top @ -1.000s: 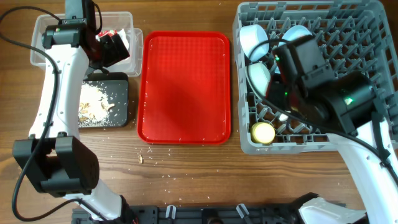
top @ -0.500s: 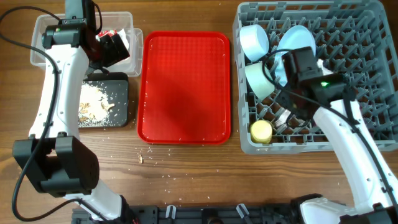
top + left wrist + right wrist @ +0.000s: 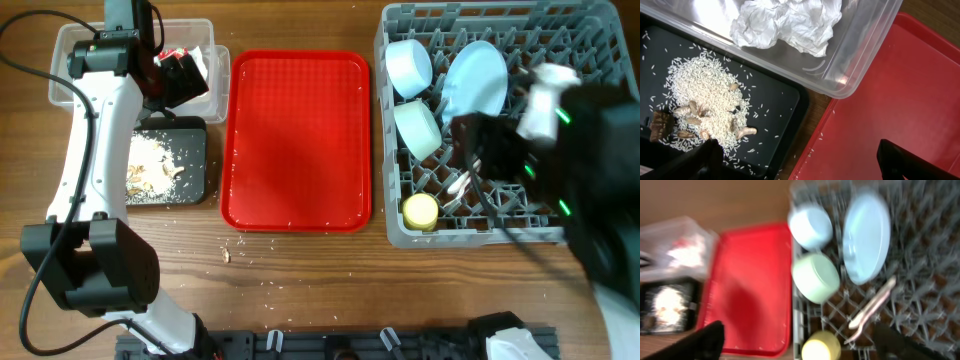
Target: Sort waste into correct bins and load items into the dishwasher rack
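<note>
The grey dishwasher rack (image 3: 590, 60) holds a pale blue plate (image 3: 475, 80), a blue bowl (image 3: 408, 65), a mint bowl (image 3: 420, 128), a yellow cup (image 3: 421, 211) and white cutlery (image 3: 460, 185). My right gripper (image 3: 800, 335) is open and empty, high above the rack's left part. Its arm (image 3: 570, 170) is a blur in the overhead view. In the clear bin (image 3: 70, 45) lie a red-and-white wrapper (image 3: 175, 55) and crumpled tissue (image 3: 787, 22). Rice and brown scraps (image 3: 705, 105) lie in the black bin (image 3: 775, 100). My left gripper (image 3: 805, 167) hangs open over the edge between the black bin and the clear bin.
A flat red tray (image 3: 296, 140) lies between the bins and the rack, with a few crumbs on it. More crumbs (image 3: 228, 253) are scattered on the wooden table in front of it. The left arm (image 3: 95, 150) stretches over the black bin.
The right gripper has opened, let go of the cutlery in the rack, and lifted away towards the right. The left arm has stayed where it was.
</note>
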`<action>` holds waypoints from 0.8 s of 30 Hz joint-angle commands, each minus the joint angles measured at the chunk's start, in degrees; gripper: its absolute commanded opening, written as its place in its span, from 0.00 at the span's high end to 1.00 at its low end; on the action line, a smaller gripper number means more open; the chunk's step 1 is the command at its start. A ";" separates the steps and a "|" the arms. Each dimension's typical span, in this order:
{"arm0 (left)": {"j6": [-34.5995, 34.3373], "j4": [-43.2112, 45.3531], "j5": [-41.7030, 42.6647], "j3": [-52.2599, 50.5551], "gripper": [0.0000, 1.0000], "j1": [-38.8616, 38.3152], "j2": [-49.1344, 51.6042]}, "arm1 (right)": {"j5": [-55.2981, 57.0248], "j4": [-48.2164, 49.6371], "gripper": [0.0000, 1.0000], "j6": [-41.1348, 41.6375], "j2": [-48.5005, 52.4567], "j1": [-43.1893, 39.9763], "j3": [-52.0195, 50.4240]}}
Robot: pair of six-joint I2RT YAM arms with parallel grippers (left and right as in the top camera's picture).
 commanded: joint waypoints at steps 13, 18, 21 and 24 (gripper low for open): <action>0.04 0.15 -0.76 1.07 0.00 0.00 -0.61 | 7.89 0.81 0.00 -7.45 -12.87 -0.46 -3.43; 0.04 0.15 -0.76 1.07 0.00 0.00 -0.61 | 0.63 22.53 0.00 -17.94 -21.07 -4.87 -22.93; 0.04 0.15 -0.76 1.07 0.00 0.02 -0.61 | -4.17 35.50 0.00 -17.66 -28.06 -7.26 -36.98; 0.04 0.15 -0.76 1.07 0.00 0.00 -0.61 | -9.81 51.58 0.00 -17.62 -37.29 -8.72 -54.86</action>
